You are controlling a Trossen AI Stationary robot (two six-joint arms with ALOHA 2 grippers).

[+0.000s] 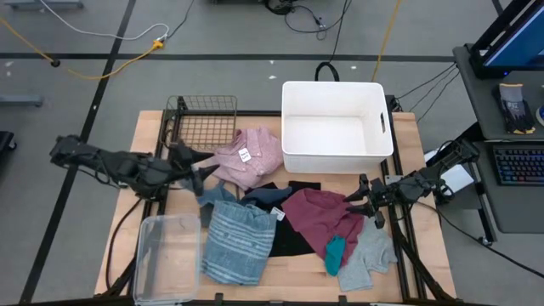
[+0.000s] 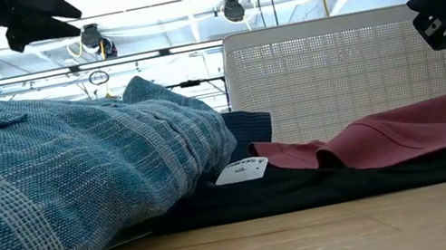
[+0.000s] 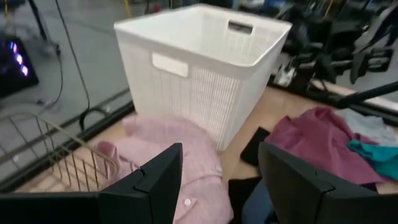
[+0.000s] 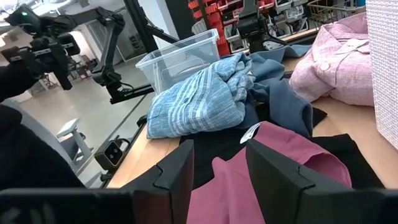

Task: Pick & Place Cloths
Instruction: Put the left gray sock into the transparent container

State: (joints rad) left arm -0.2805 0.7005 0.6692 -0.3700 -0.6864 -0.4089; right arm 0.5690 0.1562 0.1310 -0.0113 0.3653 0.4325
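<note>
Cloths piled mid-worktop. My left claw (image 1: pixel 197 172) hovers empty, part open, over pink shirt (image 1: pixel 249 157); right claw (image 1: pixel 364 202) likewise by maroon piece (image 1: pixel 321 218). Soft, light, floppy; I'd pinch a raised fold.

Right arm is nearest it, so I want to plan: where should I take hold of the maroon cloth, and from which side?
Take the maroon cloth at its raised fold nearest the right gripper, whose fingers are open. Come down from above, from the right. The bunched ridge gives something to pinch; the flatter left part lies on the black cloth, so a grab there might lift both.
</note>
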